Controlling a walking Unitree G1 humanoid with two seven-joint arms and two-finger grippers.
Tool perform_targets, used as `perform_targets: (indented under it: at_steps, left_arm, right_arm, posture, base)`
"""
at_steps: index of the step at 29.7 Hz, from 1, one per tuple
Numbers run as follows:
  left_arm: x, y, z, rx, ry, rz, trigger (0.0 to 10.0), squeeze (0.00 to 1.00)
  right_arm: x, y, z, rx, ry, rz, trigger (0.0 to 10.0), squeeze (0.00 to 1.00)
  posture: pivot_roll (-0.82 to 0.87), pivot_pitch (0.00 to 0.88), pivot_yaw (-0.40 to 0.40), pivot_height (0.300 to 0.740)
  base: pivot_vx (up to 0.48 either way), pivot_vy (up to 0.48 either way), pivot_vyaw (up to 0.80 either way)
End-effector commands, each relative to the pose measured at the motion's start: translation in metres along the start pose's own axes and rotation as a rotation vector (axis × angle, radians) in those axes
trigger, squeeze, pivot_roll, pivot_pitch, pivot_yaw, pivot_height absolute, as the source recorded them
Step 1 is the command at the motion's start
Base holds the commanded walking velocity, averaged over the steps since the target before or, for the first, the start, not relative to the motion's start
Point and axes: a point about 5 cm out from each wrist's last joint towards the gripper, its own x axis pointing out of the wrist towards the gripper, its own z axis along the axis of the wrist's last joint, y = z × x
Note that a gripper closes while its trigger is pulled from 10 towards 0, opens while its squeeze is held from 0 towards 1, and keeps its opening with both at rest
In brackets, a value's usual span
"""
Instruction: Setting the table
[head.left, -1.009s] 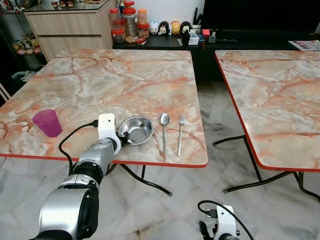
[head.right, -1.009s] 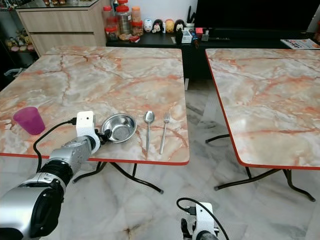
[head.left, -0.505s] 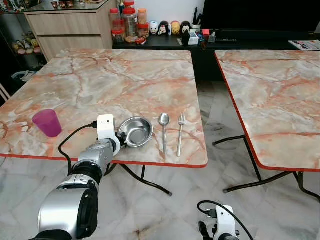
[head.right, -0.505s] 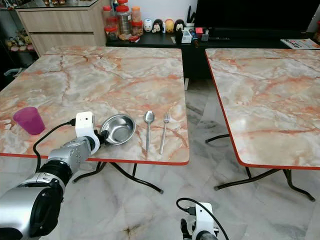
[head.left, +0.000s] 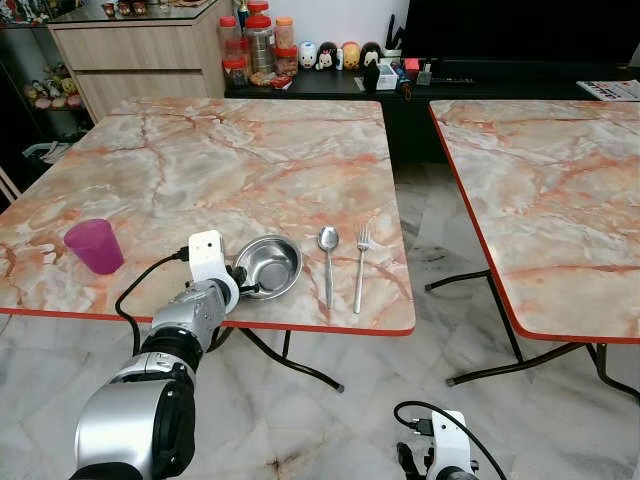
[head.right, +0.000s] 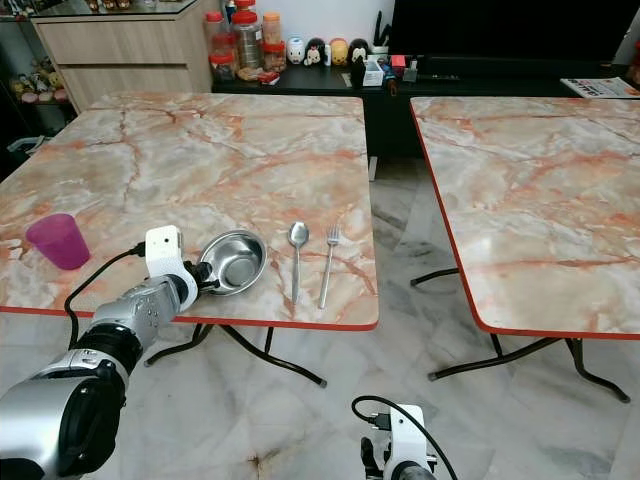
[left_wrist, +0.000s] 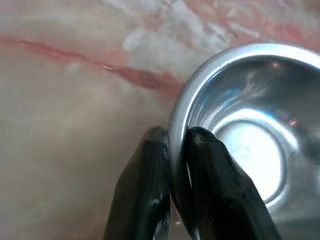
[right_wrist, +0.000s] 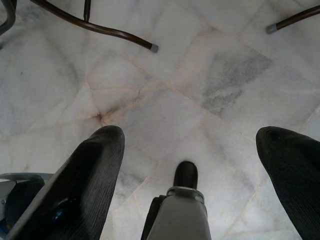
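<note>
A steel bowl sits near the front edge of the marble-patterned table. My left gripper is shut on its near-left rim, one finger inside the bowl and one outside. A spoon and a fork lie side by side just right of the bowl. At the table's left stands a purple cup. My right gripper hangs open low over the floor.
A second marble table stands to the right across a floor gap. Behind are a wooden cabinet, several jars and a black console. Table legs cross the tiled floor.
The left gripper has dragged the bowl a little to the left, widening its gap to the spoon. Spoon, fork and cup have stayed put.
</note>
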Motion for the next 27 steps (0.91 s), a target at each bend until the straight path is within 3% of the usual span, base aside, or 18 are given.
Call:
perform_targets:
  at_steps: [1,13,14,16,18,19,22,27]
  left_arm:
    - [-0.001,0.006,-0.010,-0.015,0.028,0.025,0.0,0.00]
    - [-0.002,0.008,0.002,-0.155,-0.088,-0.006,0.0,0.00]
    - [-0.004,0.009,0.011,-0.198,-0.174,-0.019,9.4,0.00]
    - [-0.006,0.012,0.019,-0.236,-0.251,-0.010,10.0,0.00]
    - [-0.006,0.013,0.020,-0.241,-0.263,-0.007,10.0,0.00]
    - [-0.009,0.017,0.021,-0.211,-0.319,0.010,10.0,0.00]
    - [-0.013,0.021,0.018,-0.231,-0.401,0.005,10.0,0.00]
    - [-0.021,0.023,0.009,-0.236,-0.493,0.009,10.0,0.00]
  right_arm:
    - [0.000,0.001,0.002,-0.002,0.000,0.003,10.0,0.00]
    - [0.001,0.001,0.004,0.005,-0.013,0.000,10.0,0.00]
    - [0.001,0.001,0.005,0.009,-0.019,-0.001,10.0,0.00]
    - [0.001,0.001,0.006,0.014,-0.026,-0.001,10.0,0.00]
    - [0.001,0.001,0.006,0.014,-0.028,-0.001,10.0,0.00]
    - [0.001,0.000,0.007,0.022,-0.040,-0.002,10.0,0.00]
    - [0.001,-0.001,0.010,0.027,-0.060,-0.002,10.0,0.00]
    - [0.000,-0.002,0.012,0.036,-0.081,-0.003,10.0,0.00]
  posture:
    - [-0.02,0.000,0.000,0.740]
    - [-0.02,0.000,0.000,0.740]
    - [-0.02,0.000,-0.001,0.740]
    - [-0.02,0.000,0.000,0.740]
    - [-0.02,0.000,0.000,0.740]
    - [-0.02,0.000,0.002,0.740]
    - [-0.02,0.000,0.002,0.740]
    - [-0.03,0.000,0.006,0.740]
  base:
    - [0.000,0.000,0.00]
    - [0.000,0.000,0.00]
    - [0.000,0.000,0.00]
    - [0.000,0.000,0.00]
    - [0.000,0.000,0.00]
    - [0.000,0.000,0.00]
    - [0.000,0.000,0.00]
    - [0.000,0.000,0.00]
